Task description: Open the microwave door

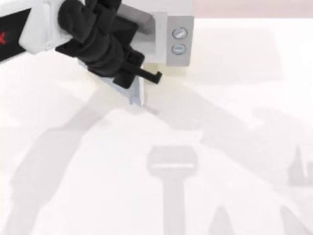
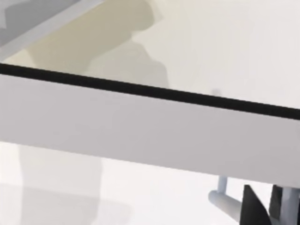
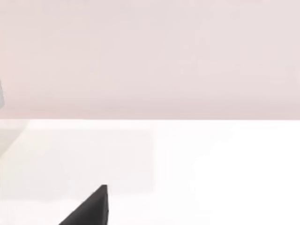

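From above, the microwave [image 1: 166, 29] was seen at the table's far edge, with the microwave door [image 1: 134, 90] swung out from its front toward the near side and the left gripper [image 1: 142, 73] set against the door's free end, fingers apparently clamped on it. Through the left wrist view, the door's long edge ran straight across, with the pale tabletop in front of the microwave beyond it. Through the right wrist view, only one dark fingertip [image 3: 91, 208] was shown, well apart from the microwave, so the right gripper's state could not be told.
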